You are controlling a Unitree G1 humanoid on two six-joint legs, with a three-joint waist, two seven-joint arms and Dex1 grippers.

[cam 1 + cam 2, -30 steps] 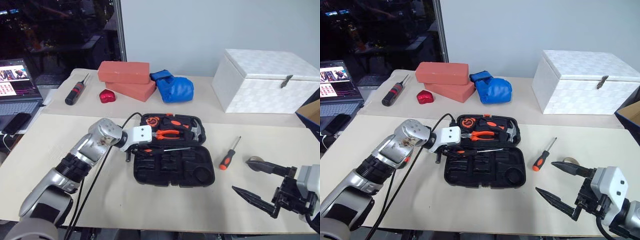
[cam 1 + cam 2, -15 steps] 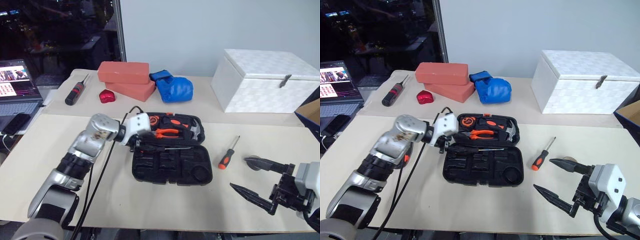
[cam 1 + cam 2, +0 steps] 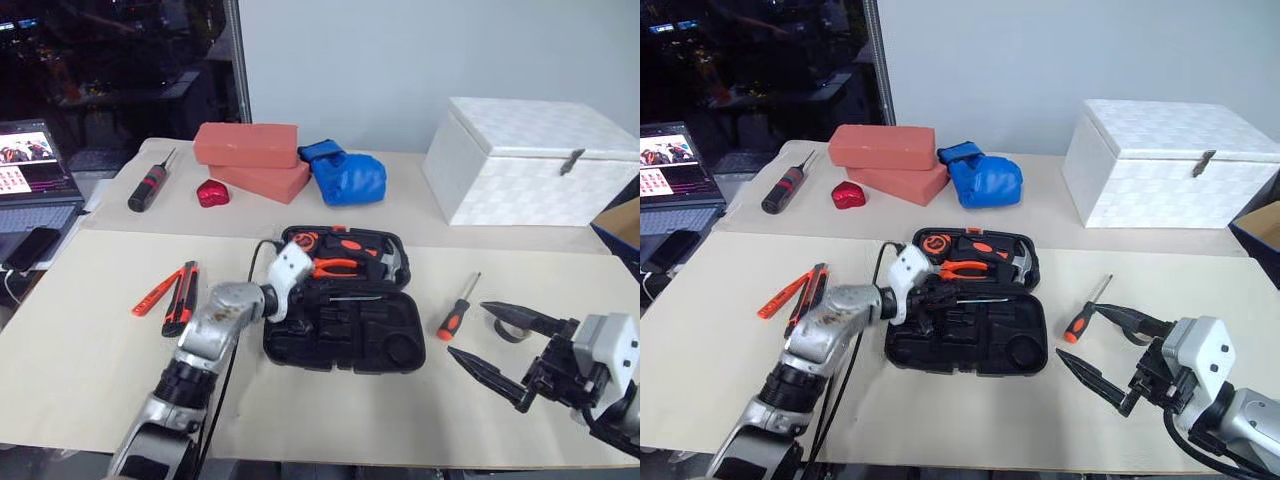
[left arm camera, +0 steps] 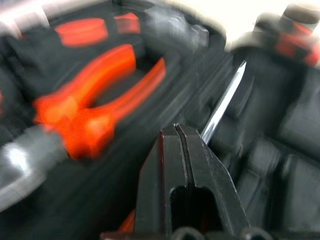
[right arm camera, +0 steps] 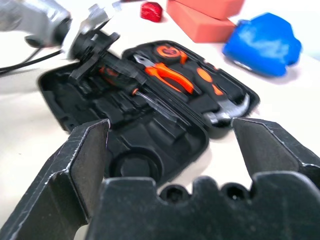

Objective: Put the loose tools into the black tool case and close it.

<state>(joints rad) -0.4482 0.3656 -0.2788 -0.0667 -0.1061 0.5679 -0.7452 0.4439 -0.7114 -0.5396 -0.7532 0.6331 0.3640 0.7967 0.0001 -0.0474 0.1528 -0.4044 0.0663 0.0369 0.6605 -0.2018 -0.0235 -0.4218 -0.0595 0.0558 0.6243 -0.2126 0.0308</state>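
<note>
The case (image 3: 345, 315) is lying open on the table (image 3: 90, 330), with pliers (image 3: 335, 267), a hammer (image 3: 392, 262) and a screwdriver (image 3: 340, 297) seated inside it. The left gripper (image 3: 923, 303) is being held over the case's near-left part, its fingers (image 4: 182, 165) pressed fully together with nothing gripped between them. In the left wrist view, the screwdriver's metal shaft (image 4: 222, 102) is running just beyond the closed fingertips, and the pliers are lying beside them.

The utility knife (image 3: 170, 295) is lying on the table well apart from the left gripper, on its outer side, away from the case.

The right gripper (image 3: 495, 335) is being held above the table to the right of the case, its jaws spread wide and empty. A second screwdriver (image 3: 456, 311), with an orange-and-black handle, is lying loose on the table between this gripper and the case, near the far fingertip. A tape roll (image 3: 505, 327) is lying just beside the far finger, partly hidden by it.

Beyond both grippers, a white box (image 3: 535, 160), two bricks (image 3: 250, 158) and a blue object (image 3: 345, 175) are resting on the table.
</note>
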